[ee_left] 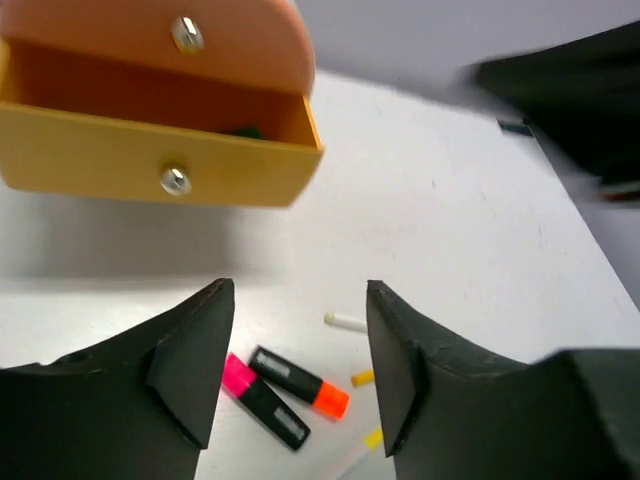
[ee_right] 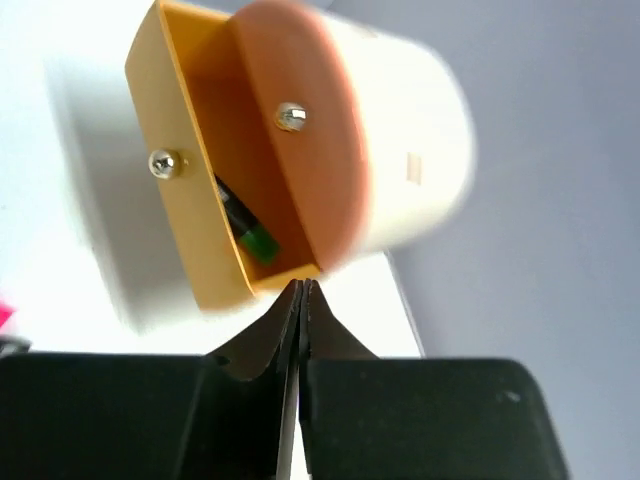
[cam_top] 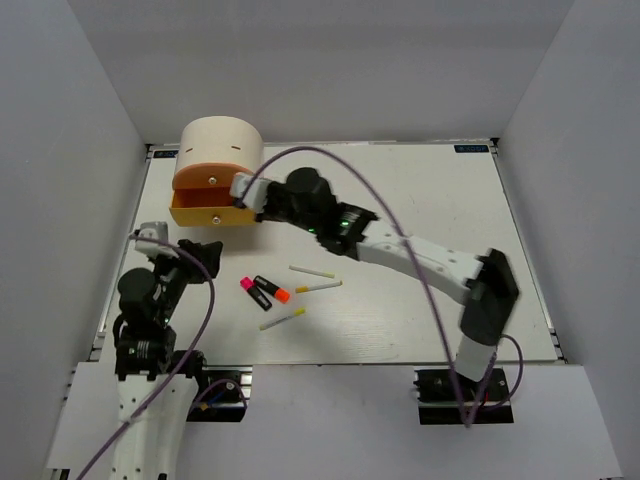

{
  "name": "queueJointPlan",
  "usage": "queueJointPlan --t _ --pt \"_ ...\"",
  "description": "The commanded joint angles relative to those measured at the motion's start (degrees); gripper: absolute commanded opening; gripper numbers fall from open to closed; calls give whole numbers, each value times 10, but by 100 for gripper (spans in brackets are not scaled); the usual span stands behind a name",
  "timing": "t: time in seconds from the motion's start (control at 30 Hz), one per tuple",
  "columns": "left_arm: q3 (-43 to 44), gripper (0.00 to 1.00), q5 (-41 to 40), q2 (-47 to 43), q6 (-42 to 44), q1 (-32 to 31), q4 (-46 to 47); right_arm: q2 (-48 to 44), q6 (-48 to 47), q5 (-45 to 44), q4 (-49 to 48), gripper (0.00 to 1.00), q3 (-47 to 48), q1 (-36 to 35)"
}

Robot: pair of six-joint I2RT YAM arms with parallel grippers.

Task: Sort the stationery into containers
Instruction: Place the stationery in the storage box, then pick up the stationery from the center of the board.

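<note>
**Pink-capped highlighter (cam_top: 254,292) and orange-capped highlighter (cam_top: 271,288) sit closest to my left arm**

Nearest my side of the white table (cam_top: 450,220), the left gripper (cam_top: 200,252) hangs with its jaws partly apart and nothing between them. From it, the two highlighters lie just ahead and to its right, side by side. I cannot tell whether they touch. In the top view their long axes run parallel, from upper left to lower right. In the left wrist view they slant across the gap between the jaws, so I judge a wrist turn is needed before I close across either barrel. The left arm is clearly the nearer one for both.

Further right lie the thin sticks: the nearest stick (cam_top: 282,319), the middle stick (cam_top: 318,287) and the far stick (cam_top: 312,271), each apart from the others.

Beyond them the yellow drawer (cam_top: 205,212) stands pulled out, with the green-capped highlighter (ee_right: 258,240) inside it. The right gripper (cam_top: 242,200) is at the drawer's right end, jaws pressed together and holding nothing. I cannot tell whether it touches the drawer wall. Behind the drawer rises the cream organiser (cam_top: 220,140).
</note>
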State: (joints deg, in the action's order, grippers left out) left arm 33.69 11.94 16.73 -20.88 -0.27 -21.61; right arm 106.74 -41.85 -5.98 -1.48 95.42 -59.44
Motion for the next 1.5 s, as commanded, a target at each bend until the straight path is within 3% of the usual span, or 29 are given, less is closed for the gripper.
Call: queueJointPlan --t 0.0,0.1,0.13,0.2,0.27,0.37,0.43,0.6,0.93,1.0,1.13,1.47 --pt "-1 64 75 77 -35 -3 -4 -171 110 2 2 0 -76 25" --pt "-7 59 121 149 -58 -3 -14 -245 170 9 31 0 -167 52" --pt "-7 59 121 160 -58 -8 -21 -257 179 10 49 8 -184 57" --pt "-7 59 127 165 -71 -8 -33 -288 226 20 66 36 -246 73" --pt "-7 59 121 171 -86 -8 -49 -321 257 50 79 43 -302 96" --pt "-7 61 121 209 -101 -8 -72 -339 300 90 92 43 -341 124" --pt "-13 61 121 229 -114 -14 -77 -346 326 123 104 38 -361 143" --pt "-24 61 63 286 -126 -60 -84 -371 351 167 117 5 -380 170" --pt "-13 62 -72 415 -189 -192 -73 -405 357 186 100 12 -394 202" --pt "13 62 -104 472 -200 -217 -81 -409 360 181 100 13 -394 209" --pt "42 64 -157 502 -225 -272 -88 -432 361 177 91 14 -407 216" --pt "66 66 -270 544 -281 -318 -138 -450 367 188 82 14 -419 235"
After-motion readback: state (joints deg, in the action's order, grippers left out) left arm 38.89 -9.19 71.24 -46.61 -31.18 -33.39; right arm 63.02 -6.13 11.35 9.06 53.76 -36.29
